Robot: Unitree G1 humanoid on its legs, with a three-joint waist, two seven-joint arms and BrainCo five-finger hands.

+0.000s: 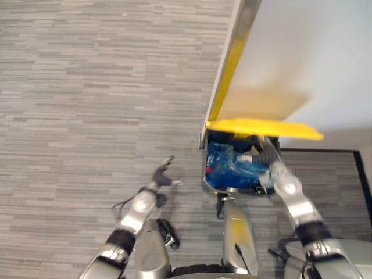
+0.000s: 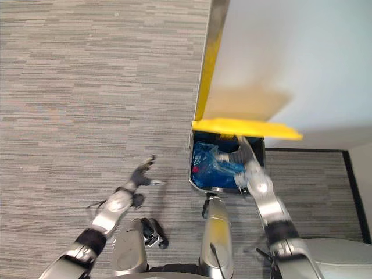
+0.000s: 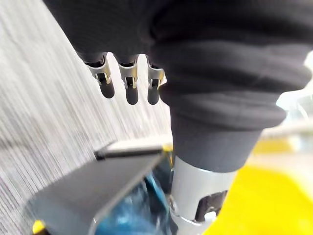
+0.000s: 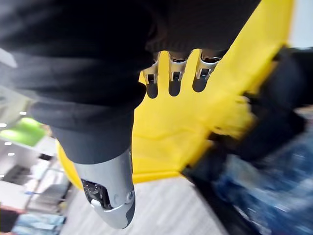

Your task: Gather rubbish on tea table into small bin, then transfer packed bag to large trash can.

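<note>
The left hand (image 1: 163, 174) is hovering over the grey striped carpet (image 1: 87, 87), fingers spread and holding nothing. The right hand (image 1: 266, 157) is reaching over the large dark trash can (image 1: 204, 171), fingers straight and empty. The crumpled blue plastic bag (image 1: 229, 167) is lying inside the can under its raised yellow lid (image 1: 261, 128). The transfer is looking done, with only withdrawing and closing seemingly left. No legible writing is showing.

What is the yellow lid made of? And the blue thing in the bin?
The yellow lid looks like hard plastic: flat, smooth, stiff and one even colour. The blue bag looks like thin plastic film: crumpled, with shiny creases.
</note>
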